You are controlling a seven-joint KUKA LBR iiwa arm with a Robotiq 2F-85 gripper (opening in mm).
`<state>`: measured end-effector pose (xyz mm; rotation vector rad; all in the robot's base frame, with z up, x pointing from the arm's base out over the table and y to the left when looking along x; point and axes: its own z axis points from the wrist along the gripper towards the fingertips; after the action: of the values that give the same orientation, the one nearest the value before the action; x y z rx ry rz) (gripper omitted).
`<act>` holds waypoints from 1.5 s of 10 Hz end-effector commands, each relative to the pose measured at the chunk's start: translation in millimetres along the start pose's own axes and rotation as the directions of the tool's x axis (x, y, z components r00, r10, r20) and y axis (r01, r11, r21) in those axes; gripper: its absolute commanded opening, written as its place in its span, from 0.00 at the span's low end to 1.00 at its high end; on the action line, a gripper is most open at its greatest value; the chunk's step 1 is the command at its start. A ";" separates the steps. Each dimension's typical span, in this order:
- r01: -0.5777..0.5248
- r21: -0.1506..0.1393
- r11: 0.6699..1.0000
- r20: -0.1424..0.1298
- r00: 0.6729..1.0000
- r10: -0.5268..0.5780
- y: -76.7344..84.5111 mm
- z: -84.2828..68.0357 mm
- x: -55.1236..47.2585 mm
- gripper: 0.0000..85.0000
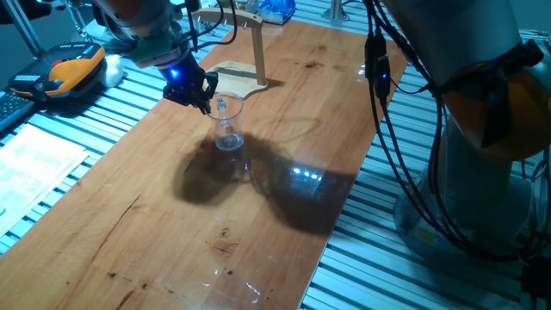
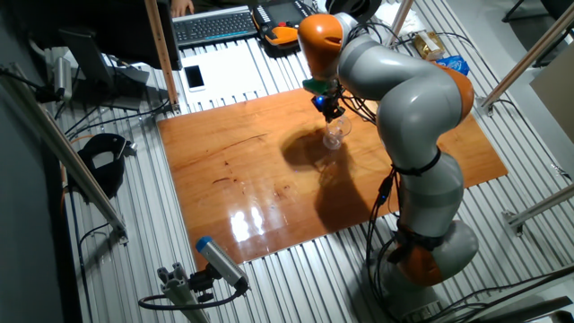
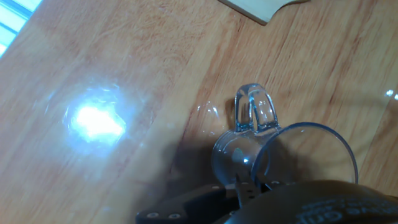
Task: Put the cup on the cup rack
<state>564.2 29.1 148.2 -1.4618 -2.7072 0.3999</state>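
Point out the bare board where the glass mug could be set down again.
Most of the wooden board is bare, from the glass mug to its near edge. The far end is crowded: the cup rack stands just behind the mug and gripper.

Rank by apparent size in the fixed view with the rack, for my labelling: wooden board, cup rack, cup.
1. Wooden board, largest by far.
2. Cup rack, cut off at the frame's top.
3. Cup, smallest, though nearer the camera than the rack.
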 end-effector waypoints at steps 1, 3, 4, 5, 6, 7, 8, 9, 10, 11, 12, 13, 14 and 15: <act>0.013 0.001 1.000 0.012 1.000 -0.013 -0.8 -1.4 -0.6 0.00; 0.045 -0.019 0.999 0.054 0.998 -0.044 -2.6 -5.2 -6.2 0.00; 0.064 -0.051 0.997 0.078 0.995 -0.060 -5.5 -9.1 -12.9 0.00; 0.079 -0.083 0.993 0.103 0.992 -0.071 -8.7 -15.0 -19.7 0.00; 0.087 -0.100 0.991 0.120 0.990 -0.075 -10.5 -25.0 -26.8 0.00; 0.093 -0.099 0.991 0.133 0.988 -0.080 -10.5 -37.2 -32.5 0.00; 0.105 -0.098 0.990 0.147 0.985 -0.090 -11.4 -48.7 -37.4 0.00; 0.126 -0.111 0.986 0.157 0.982 -0.108 -14.5 -54.2 -41.1 0.00; 0.154 -0.138 0.978 0.170 0.977 -0.130 -18.1 -56.5 -43.3 0.00; 0.182 -0.150 0.972 0.187 0.971 -0.153 -20.4 -58.0 -44.2 0.00; 0.211 -0.154 0.965 0.200 0.963 -0.179 -21.5 -59.2 -43.8 0.00; 0.221 -0.160 0.962 0.199 0.962 -0.188 -21.7 -59.5 -43.3 0.00; 0.222 -0.161 0.961 0.199 0.962 -0.189 -22.3 -59.6 -43.2 0.00; 0.206 -0.165 0.965 0.198 0.965 -0.173 -23.8 -60.1 -43.6 0.00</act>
<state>578.2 -7.4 216.2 -1.2437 -3.0705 0.2922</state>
